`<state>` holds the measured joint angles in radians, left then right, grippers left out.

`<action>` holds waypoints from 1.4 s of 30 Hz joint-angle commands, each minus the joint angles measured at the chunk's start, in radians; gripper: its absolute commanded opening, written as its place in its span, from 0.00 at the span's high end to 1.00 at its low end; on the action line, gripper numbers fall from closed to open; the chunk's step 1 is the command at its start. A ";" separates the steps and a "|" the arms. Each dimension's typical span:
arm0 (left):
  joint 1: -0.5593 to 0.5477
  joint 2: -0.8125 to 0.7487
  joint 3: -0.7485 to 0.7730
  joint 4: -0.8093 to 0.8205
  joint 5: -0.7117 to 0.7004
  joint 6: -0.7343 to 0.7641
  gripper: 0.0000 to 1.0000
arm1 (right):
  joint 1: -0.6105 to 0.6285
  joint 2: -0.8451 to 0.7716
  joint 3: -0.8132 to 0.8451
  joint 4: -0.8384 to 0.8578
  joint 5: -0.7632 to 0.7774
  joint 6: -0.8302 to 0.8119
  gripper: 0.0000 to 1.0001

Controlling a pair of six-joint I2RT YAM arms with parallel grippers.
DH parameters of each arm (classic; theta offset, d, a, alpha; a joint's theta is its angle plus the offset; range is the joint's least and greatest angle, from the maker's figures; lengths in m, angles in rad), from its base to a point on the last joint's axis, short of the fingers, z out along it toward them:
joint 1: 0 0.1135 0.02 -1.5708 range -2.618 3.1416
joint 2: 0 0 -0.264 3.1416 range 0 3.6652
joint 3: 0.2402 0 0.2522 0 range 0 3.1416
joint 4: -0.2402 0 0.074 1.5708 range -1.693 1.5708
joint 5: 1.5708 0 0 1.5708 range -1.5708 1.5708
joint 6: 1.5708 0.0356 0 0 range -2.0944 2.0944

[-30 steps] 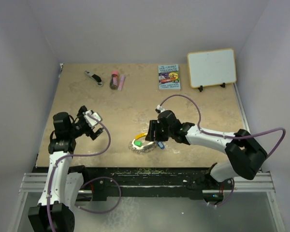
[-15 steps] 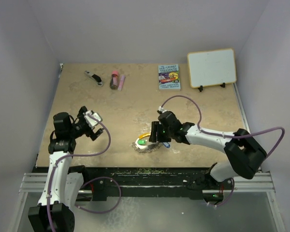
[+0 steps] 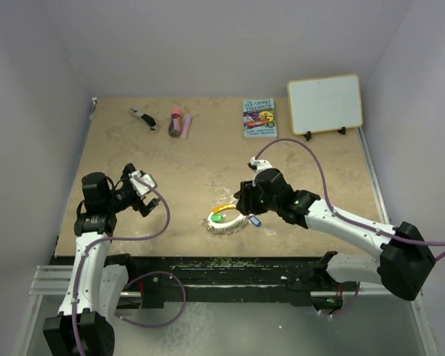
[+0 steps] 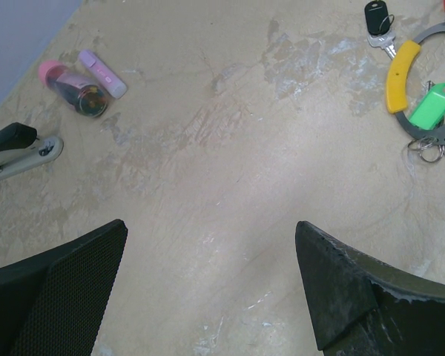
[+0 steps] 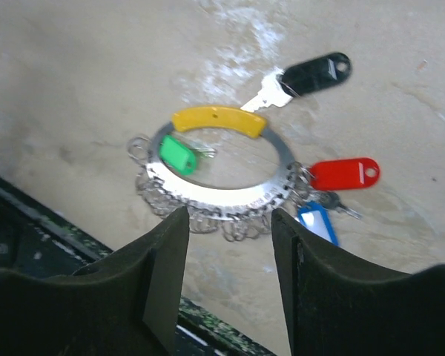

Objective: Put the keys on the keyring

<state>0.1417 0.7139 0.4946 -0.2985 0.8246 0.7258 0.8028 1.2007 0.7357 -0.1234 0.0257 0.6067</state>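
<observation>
Above the keyring (image 5: 219,121), the right pincer (image 5: 228,215) hangs with its jaws partly apart and nothing in them. The ring shows between and just past its fingertips.

Four keys:
- green key (image 5: 178,155): inside the ring, nearest the left finger
- black key (image 5: 311,74): beyond the ring's yellow stretch, blade tip just beside it
- red key (image 5: 345,173) and blue key (image 5: 317,222): on the right finger's side, at the beaded rim

Cannot tell whether any key is hooked on.

The left pincer (image 4: 211,226) is wide and empty, with the ring well off to its right. Ahead-left of it lie one stapler (image 4: 18,148), one pink tube (image 4: 70,85) and one lilac marker (image 4: 102,73).

Far beyond the right pincer are one book (image 3: 259,119), its cover lettering too small to read, and one whiteboard (image 3: 325,104).
</observation>
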 commanded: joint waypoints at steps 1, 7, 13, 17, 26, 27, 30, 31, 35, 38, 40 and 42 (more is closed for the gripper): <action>-0.005 -0.001 0.026 0.006 0.086 -0.001 0.02 | -0.003 0.038 -0.002 -0.123 0.123 -0.114 0.49; -0.005 -0.005 0.024 0.006 0.079 -0.003 0.02 | -0.002 0.066 0.034 -0.195 0.162 -0.149 0.63; -0.007 -0.006 0.023 0.002 0.077 0.004 0.02 | 0.002 0.127 0.057 -0.212 0.170 -0.144 0.66; -0.011 -0.007 0.020 0.003 0.077 0.007 0.02 | 0.018 0.163 0.068 -0.199 0.151 -0.139 0.67; -0.012 -0.011 0.014 -0.002 0.074 0.015 0.02 | 0.076 0.192 0.097 -0.202 0.154 -0.145 0.67; -0.011 -0.011 0.013 -0.002 0.074 0.015 0.02 | 0.081 0.198 0.096 -0.199 0.152 -0.146 0.67; -0.011 -0.013 0.012 -0.005 0.077 0.016 0.02 | 0.088 0.229 0.094 -0.188 0.153 -0.148 0.67; -0.011 -0.011 0.013 -0.007 0.077 0.017 0.02 | 0.090 0.237 0.094 -0.185 0.160 -0.148 0.67; -0.011 -0.012 0.018 -0.012 0.077 0.019 0.02 | 0.090 0.245 0.097 -0.179 0.197 -0.142 0.67; -0.011 -0.010 0.019 -0.016 0.077 0.023 0.02 | 0.090 0.243 0.107 -0.179 0.211 -0.143 0.67; -0.012 -0.010 0.022 -0.021 0.078 0.026 0.02 | 0.090 0.247 0.114 -0.181 0.214 -0.145 0.67; -0.012 -0.010 0.024 -0.031 0.080 0.032 0.02 | 0.090 0.257 0.121 -0.182 0.215 -0.147 0.67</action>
<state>0.1349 0.7128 0.4946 -0.3271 0.8639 0.7277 0.8902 1.4548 0.8074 -0.3092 0.2016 0.4755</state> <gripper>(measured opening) 0.982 0.332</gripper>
